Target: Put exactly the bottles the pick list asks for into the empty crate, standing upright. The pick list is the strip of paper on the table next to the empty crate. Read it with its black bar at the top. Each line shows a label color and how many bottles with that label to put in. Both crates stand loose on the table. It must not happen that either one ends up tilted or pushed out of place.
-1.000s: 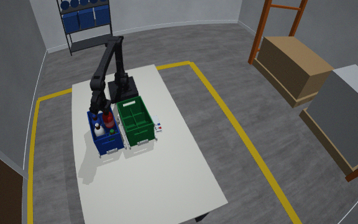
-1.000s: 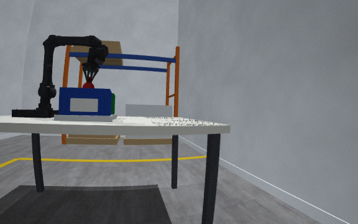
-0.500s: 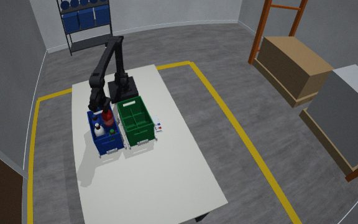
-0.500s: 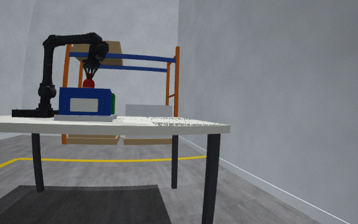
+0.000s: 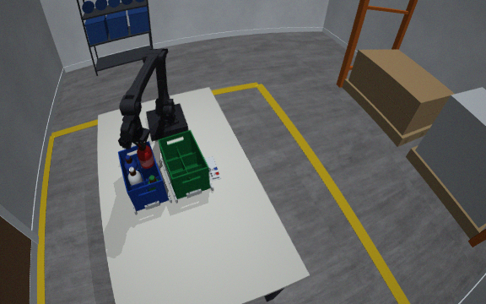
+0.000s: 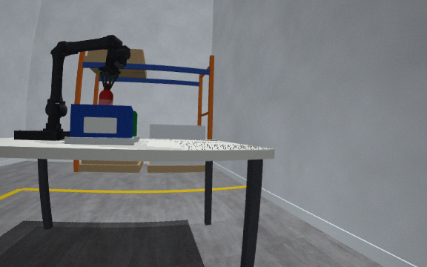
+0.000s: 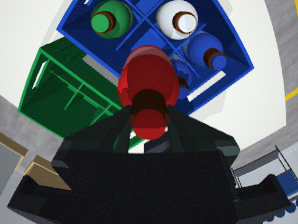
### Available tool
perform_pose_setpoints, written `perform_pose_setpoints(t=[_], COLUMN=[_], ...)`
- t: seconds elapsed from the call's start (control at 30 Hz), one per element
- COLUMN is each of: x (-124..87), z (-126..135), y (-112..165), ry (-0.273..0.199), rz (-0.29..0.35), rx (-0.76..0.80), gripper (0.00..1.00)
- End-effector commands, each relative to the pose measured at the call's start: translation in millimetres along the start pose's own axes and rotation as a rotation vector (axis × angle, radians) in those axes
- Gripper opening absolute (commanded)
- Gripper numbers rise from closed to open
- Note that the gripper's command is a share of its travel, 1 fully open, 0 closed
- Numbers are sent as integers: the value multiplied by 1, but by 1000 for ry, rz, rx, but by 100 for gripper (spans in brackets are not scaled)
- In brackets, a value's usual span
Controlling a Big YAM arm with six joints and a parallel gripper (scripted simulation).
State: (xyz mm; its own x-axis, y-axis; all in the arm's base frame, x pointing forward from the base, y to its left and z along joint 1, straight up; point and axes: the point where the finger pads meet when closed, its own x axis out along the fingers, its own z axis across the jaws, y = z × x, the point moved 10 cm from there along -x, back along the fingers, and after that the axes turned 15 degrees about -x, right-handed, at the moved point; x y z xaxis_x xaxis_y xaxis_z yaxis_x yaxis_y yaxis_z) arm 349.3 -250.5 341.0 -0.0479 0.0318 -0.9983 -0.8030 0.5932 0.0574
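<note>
- A warehouse: grey concrete floor with yellow line (image 5: pixel 302 139).
- Orange racks (image 5: pixel 354 40) hold big cartons (image 5: pixel 395 89).
- Dark shelf (image 5: pixel 88 35) with blue bins (image 5: pixel 116 24).

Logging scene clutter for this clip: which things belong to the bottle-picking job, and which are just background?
Job:
- tool, shut on red bottle
- blue crate with white, green, blue bottles
- green crate
- pick list

Background:
- shelf rack
- cardboard box
- orange rack
</note>
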Motion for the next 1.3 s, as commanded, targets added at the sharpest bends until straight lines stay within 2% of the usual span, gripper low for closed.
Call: perform_pose_setpoints(t=[0.0, 0.57, 1.27], x=[-63, -78, -84], z=[0, 2, 5], y=[3, 3, 1], ry=[-6, -6, -6], rz=[-131, -131, -131], rx=[-6, -6, -3], gripper=[0, 0, 0])
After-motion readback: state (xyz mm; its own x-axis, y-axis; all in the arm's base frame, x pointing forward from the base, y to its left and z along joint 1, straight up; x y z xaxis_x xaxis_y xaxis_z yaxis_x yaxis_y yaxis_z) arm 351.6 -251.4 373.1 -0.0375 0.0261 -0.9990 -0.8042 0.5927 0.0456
